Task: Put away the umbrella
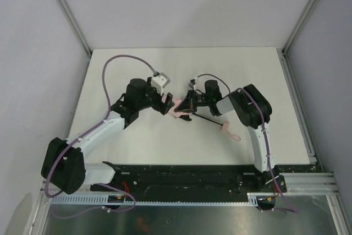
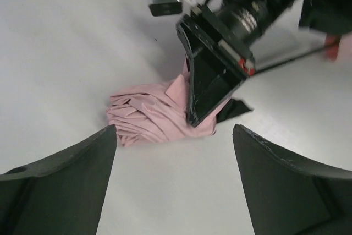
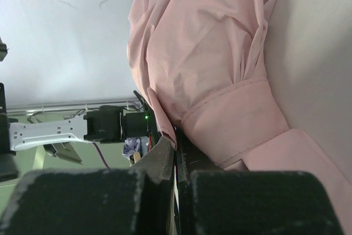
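On table [image 1: 137, 70] | umbrella [image 1: 177, 109]: canopy [image 2: 148, 116] far-left, handle [image 1: 226, 127] near-right | left end effector [image 1: 166, 104] released | right end effector [image 1: 186, 108] clenching canopy

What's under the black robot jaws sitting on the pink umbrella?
Bunched fabric of the pale pink folding umbrella, lying on the white table. A dark piece pokes out beside them. What lies directly beneath the right arm's shut jaws is covered.

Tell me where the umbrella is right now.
In the top view the umbrella lies centre-frame, its pink fabric between the open left claw and the right claw pinching it, handle toward the right arm.
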